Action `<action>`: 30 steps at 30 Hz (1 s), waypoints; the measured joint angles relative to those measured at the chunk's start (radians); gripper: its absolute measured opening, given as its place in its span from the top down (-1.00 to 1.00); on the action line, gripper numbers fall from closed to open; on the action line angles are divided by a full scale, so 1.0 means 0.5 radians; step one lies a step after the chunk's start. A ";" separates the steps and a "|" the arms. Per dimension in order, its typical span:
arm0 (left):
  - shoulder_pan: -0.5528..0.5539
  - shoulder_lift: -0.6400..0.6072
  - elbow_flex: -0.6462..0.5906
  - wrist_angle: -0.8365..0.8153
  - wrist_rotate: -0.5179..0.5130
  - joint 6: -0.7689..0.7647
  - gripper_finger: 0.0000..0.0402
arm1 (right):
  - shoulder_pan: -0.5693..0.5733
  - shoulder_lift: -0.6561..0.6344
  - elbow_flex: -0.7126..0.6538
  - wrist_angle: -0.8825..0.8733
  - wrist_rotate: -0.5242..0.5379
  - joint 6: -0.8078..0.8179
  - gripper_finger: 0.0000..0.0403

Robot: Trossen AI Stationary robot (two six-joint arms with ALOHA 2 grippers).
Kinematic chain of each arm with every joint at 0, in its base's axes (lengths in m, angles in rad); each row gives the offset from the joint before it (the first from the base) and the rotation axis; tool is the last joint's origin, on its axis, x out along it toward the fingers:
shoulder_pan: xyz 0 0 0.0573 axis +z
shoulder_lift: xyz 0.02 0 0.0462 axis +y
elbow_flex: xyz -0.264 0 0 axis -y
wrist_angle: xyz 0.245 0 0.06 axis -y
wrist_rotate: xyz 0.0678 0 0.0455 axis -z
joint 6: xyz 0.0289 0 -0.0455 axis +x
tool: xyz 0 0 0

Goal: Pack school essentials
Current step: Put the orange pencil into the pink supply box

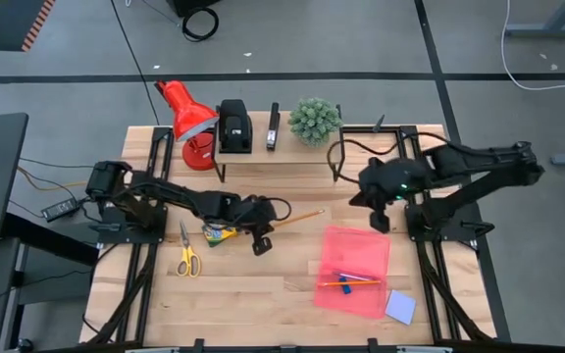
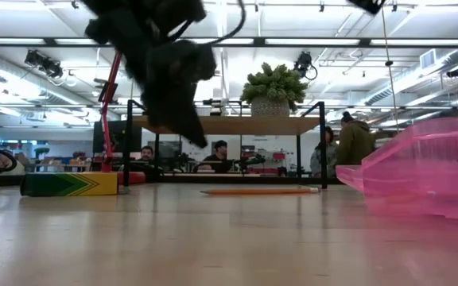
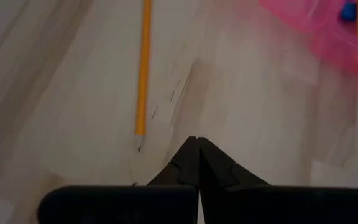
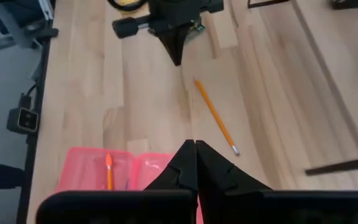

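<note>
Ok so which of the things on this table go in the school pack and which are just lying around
For the pack:
pink pouch, already holding an orange pencil
loose orange pencil
yellow-handled scissors
crayon box
lavender notepad

Just lying about:
red lamp
black devices on the shelf
potted plant

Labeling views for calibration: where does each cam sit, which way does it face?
High: overhead, straight down; both arms, left gripper, right gripper.
Low: table height, facing the room; left gripper, crayon box.
Left wrist: past its shut gripper at the pencil.
Right wrist: past its shut gripper.
Shared: pencil, pink pouch.
</note>
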State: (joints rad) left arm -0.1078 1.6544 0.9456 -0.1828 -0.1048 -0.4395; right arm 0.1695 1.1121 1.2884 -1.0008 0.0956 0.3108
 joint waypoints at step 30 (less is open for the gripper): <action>0.135 0.084 -0.272 0.478 -0.073 -0.470 1.00 | -0.660 0.011 -0.723 0.553 -0.581 -0.444 0.97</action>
State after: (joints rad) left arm -0.0404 1.6962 0.8097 0.0563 -0.1411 -0.6744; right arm -0.1603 1.1178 0.9268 -0.7243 -0.1950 0.0890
